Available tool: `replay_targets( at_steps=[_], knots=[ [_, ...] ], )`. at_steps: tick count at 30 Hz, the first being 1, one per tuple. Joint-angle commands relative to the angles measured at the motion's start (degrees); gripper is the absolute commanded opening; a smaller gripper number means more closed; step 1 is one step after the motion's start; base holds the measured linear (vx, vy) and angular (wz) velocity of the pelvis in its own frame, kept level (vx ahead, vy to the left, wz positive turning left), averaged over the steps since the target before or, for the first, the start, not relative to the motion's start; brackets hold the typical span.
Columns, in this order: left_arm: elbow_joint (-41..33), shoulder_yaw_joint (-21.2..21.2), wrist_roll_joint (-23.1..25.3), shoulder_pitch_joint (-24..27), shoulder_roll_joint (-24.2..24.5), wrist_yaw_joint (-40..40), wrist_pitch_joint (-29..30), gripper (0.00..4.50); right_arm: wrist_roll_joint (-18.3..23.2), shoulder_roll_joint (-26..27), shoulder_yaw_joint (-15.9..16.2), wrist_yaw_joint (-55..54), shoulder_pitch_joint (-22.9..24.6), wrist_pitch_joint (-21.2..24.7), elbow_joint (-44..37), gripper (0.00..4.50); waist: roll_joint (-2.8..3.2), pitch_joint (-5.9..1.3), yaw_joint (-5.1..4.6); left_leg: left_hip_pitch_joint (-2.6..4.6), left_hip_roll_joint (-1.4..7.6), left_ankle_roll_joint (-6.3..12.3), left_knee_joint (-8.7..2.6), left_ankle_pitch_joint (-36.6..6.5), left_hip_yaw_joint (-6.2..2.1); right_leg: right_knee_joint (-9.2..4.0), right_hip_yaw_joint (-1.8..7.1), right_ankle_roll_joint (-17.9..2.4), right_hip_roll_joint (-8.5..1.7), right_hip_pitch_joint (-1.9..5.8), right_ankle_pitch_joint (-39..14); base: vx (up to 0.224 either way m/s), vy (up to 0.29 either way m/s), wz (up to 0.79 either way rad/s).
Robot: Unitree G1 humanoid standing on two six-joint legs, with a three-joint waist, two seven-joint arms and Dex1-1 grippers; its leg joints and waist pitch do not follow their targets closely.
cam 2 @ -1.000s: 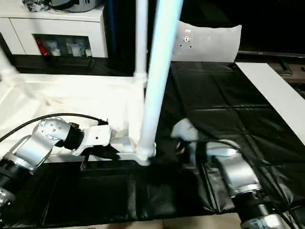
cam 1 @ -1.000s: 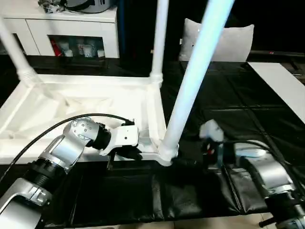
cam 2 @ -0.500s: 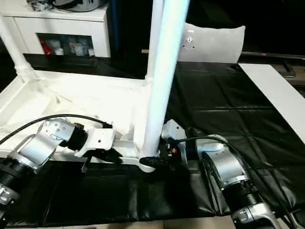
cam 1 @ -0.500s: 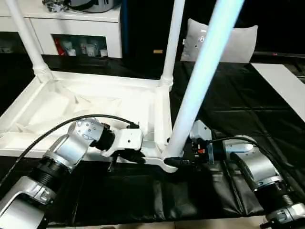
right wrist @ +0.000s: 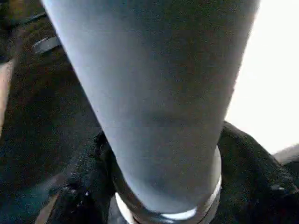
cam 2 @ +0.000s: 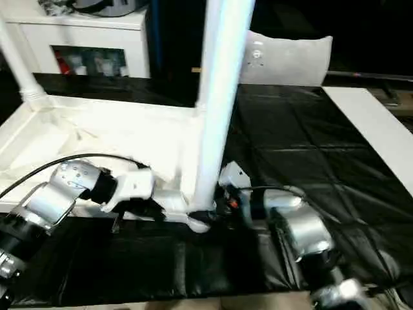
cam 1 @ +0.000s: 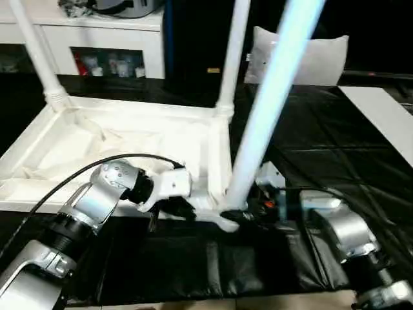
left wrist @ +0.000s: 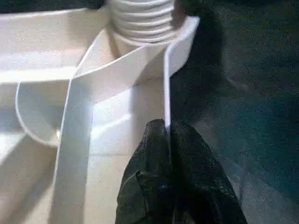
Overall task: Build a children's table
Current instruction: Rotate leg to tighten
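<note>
On the black padded mat (cam 1: pixel 335 148), the children's table top (cam 1: pixel 122 152) lies upside down, with its ribbed underside facing up. 3 white legs are seen standing in its corner sockets: the far left leg (cam 1: pixel 35 51), the far right leg (cam 1: pixel 230 55), and the near right leg (cam 1: pixel 271 103), which is the closest to the camera and leans a little to the right as it rises.

The left gripper (left wrist: pixel 169 135) is at the near edge of the top, just beside the near right corner. In the left wrist view its 2 black fingers (left wrist: pixel 154 154) are pressed together on the thin white rim wall (left wrist: pixel 166 88) of the top, so it is closed on this edge. The ribbed base of the near right leg (left wrist: pixel 140 21) sits in the corner socket beyond the fingers.

The right gripper (cam 1: pixel 242 216) is at the bottom of the near right leg, on the mat side of the corner. In the right wrist view the black fingers (right wrist: pixel 252 172) stand on both sides of the leg (right wrist: pixel 154 98), close around it near its lower end, so it seems to hold the leg.

Behind the mat a white-grey cushion (cam 1: pixel 316 58) leans upright, a flat white board (cam 1: pixel 387 123) lies at the right edge, and a white cabinet (cam 1: pixel 97 39) stands at the far left.
</note>
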Motion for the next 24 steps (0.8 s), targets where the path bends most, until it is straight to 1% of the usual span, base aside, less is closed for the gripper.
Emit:
replay_targets(
  at_steps=[1,2,3,4,5,6,8,9,10,11,12,13,14,15,16,17,19,20,21,22,24],
  knots=[
    [-3.4,0.8,-1.7,-0.2,-3.2,3.4,3.3,0.0,0.7,2.9,0.1,-5.2,-0.1,3.6,-0.1,2.72,0.51,-3.23,-0.42,-0.4,1.38,0.79,-4.16,-8.9,-0.25,-5.29,3.68,-6.0,-4.21,3.28,-22.4,0.0,0.0,0.0],
    [-3.8,1.1,-1.5,-0.1,-4.0,5.0,5.0,0.0,0.0,4.4,-0.1,-8.1,-0.1,4.2,0.2,2.72,0.52,-3.06,-0.7,-0.28,1.18,0.63,-4.13,-10.3,-0.28,-5.86,3.53,-4.9,-4.17,3.09,-25.4,0.0,0.0,0.0],
    [-3.9,1.2,-1.3,-0.1,-4.5,5.9,5.7,0.0,-0.1,5.3,-0.4,-9.6,-0.2,4.6,0.4,2.72,0.43,-3.09,-0.99,-0.23,1.12,0.54,-4.07,-10.6,-0.26,-6.01,3.52,-4.4,-4.16,3.06,-26.5,0.0,0.0,0.0],
    [-4.1,1.5,-1.1,0.0,-5.2,7.1,6.8,0.0,-0.2,6.6,-0.9,-11.9,-0.4,5.1,0.8,2.72,0.44,-3.09,-1.41,-0.37,1.17,0.4,-4.15,-10.8,-0.44,-6.15,3.44,-3.9,-4.23,3.14,-27.5,0.0,0.0,0.0],
    [-4.5,2.4,-0.1,-0.2,-8.2,12.1,10.4,0.0,0.5,11.5,-3.2,-19.1,-1.2,6.9,2.3,2.72,0.57,-3.14,-1.91,-0.51,1.31,-0.11,-4.27,-10.6,-0.59,-6.07,3.39,-3.8,-4.22,3.13,-27.2,0.0,0.0,0.0],
    [-4.7,2.7,0.5,-0.4,-9.9,14.6,12.1,0.0,0.4,13.7,-4.1,-22.5,-1.8,7.2,3.3,2.72,0.43,-3.19,-2.49,-0.41,1.21,-0.48,-4.16,-11.2,-0.7,-6.15,3.17,-3.8,-4.2,3.03,-27.5,0.0,0.0,0.0],
    [-6.0,2.8,1.3,-0.5,-12.5,18.0,15.3,0.0,-0.1,17.2,-5.8,-28.4,-2.8,8.3,4.2,2.72,0.5,-3.2,-2.88,-0.58,1.15,-0.37,-4.19,-11.2,-0.81,-6.19,3.15,-3.9,-4.24,3.12,-27.5,0.0,0.0,0.0],
    [-6.0,2.8,1.3,-0.5,-12.5,18.0,15.3,0.0,-0.1,17.2,-5.8,-28.4,-2.8,8.3,4.2,2.72,0.49,-3.26,-3.23,-0.57,1.09,0.29,-4.12,-10.7,-0.73,-6.17,3.33,-4.4,-4.14,3.03,-25.6,0.0,0.0,0.0],
    [-6.0,2.8,1.3,-0.5,-12.5,18.0,15.3,0.0,-0.1,17.2,-5.8,-28.4,-2.8,8.3,4.2,2.72,0.44,-3.29,-3.28,-0.59,0.99,0.65,-4.06,-10.6,-0.65,-6.18,3.38,-4.5,-4.08,3.1,-25.1,0.0,0.0,0.0],
    [-7.2,2.7,1.7,-0.6,-14.2,20.1,17.4,0.0,-0.8,19.1,-6.6,-32.1,-3.6,9.2,4.9,2.72,0.54,-3.46,-3.42,-0.63,1.12,1.0,-4.03,-9.6,-0.58,-5.8,3.63,-5.2,-4.12,3.14,-22.9,0.0,0.0,0.0],
    [-7.8,2.5,2.0,-0.8,-15.3,21.3,18.4,0.0,-1.6,20.0,-6.5,-34.0,-4.3,9.1,5.8,2.72,0.56,-3.44,-3.56,-0.76,1.21,0.97,-4.11,-9.0,-0.64,-5.58,3.64,-5.8,-4.08,3.12,-21.7,0.0,0.0,0.0],
    [-8.7,2.4,2.1,-0.9,-16.9,22.8,19.6,0.0,-2.3,21.2,-6.7,-35.8,-5.1,8.4,7.0,2.72,0.53,-3.53,-3.7,-0.77,1.05,1.1,-3.97,-8.4,-0.54,-5.45,3.59,-6.4,-3.99,3.22,-20.4,0.0,0.0,0.0],
    [-9.2,2.2,2.5,-1.1,-17.8,23.5,20.0,0.0,-2.6,21.9,-7.0,-36.4,-5.6,7.6,7.8,2.72,0.32,-3.66,-3.66,-0.81,0.97,1.47,-3.86,-7.4,-0.39,-5.34,3.72,-6.8,-4.01,3.28,-18.9,0.0,0.0,0.0],
    [-9.2,2.2,2.5,-1.1,-17.8,23.5,20.0,0.0,-2.6,21.9,-7.0,-36.4,-5.6,7.6,7.8,2.72,0.46,-3.68,-3.52,-0.89,1.03,1.91,-3.89,-6.5,-0.4,-5.15,3.78,-7.3,-4.0,3.38,-17.1,0.0,0.0,0.0],
    [-9.4,2.1,3.1,-1.2,-17.8,23.8,20.1,0.0,-2.7,22.3,-7.4,-36.5,-5.7,7.4,7.9,3.28,0.5,-3.75,-3.54,-0.97,1.06,2.13,-3.9,-6.0,-0.4,-4.99,3.82,-7.5,-3.95,3.48,-15.8,0.0,0.0,0.0],
    [-9.2,2.1,3.6,-1.3,-17.3,23.8,19.7,0.0,-2.5,22.4,-7.7,-36.2,-5.5,7.4,7.5,3.42,0.68,-3.83,-3.59,-0.98,1.19,2.38,-3.96,-5.0,-0.47,-4.66,3.83,-8.3,-3.89,3.55,-13.2,0.0,0.0,0.0],
    [-9.1,2.1,3.8,-1.3,-17.0,23.8,19.4,0.0,-2.5,22.3,-7.8,-36.1,-5.5,7.4,7.3,3.42,0.68,-3.8,-3.65,-1.01,1.2,2.72,-3.95,-4.7,-0.42,-4.5,3.87,-8.9,-3.85,3.6,-11.4,0.0,0.0,0.0],
    [-8.7,2.0,4.1,-1.2,-15.7,23.5,18.7,0.0,-2.8,21.9,-7.6,-35.9,-5.3,6.9,6.9,3.62,0.77,-3.67,-3.7,-0.89,1.26,2.81,-4.02,-5.5,-0.42,-4.62,3.84,-9.3,-3.92,3.57,-11.9,0.0,0.0,0.0],
    [-8.7,1.9,4.2,-1.2,-15.3,23.4,18.5,0.0,-2.9,21.7,-7.5,-35.8,-5.3,6.8,6.8,3.78,0.92,-3.66,-3.66,-0.85,1.22,2.74,-4.01,-5.8,-0.42,-4.71,3.83,-9.2,-3.95,3.57,-12.4,0.0,0.0,0.0],
    [-8.7,2.0,4.1,-1.1,-14.6,23.2,18.4,0.0,-2.9,21.5,-7.6,-35.8,-5.2,6.7,6.5,3.87,0.8,-3.62,-3.75,-0.92,1.2,2.6,-4.05,-6.4,-0.4,-4.81,3.86,-9.0,-3.94,3.62,-13.2,0.0,0.0,0.0],
    [-8.3,2.2,4.2,-1.0,-13.5,22.8,17.7,0.0,-2.9,20.8,-7.7,-35.0,-4.8,6.0,5.8,3.97,0.8,-3.51,-3.79,-0.82,1.15,2.35,-4.08,-7.6,-0.39,-5.11,3.83,-8.2,-3.97,3.54,-15.6,0.0,0.0,0.0]
  ],
)
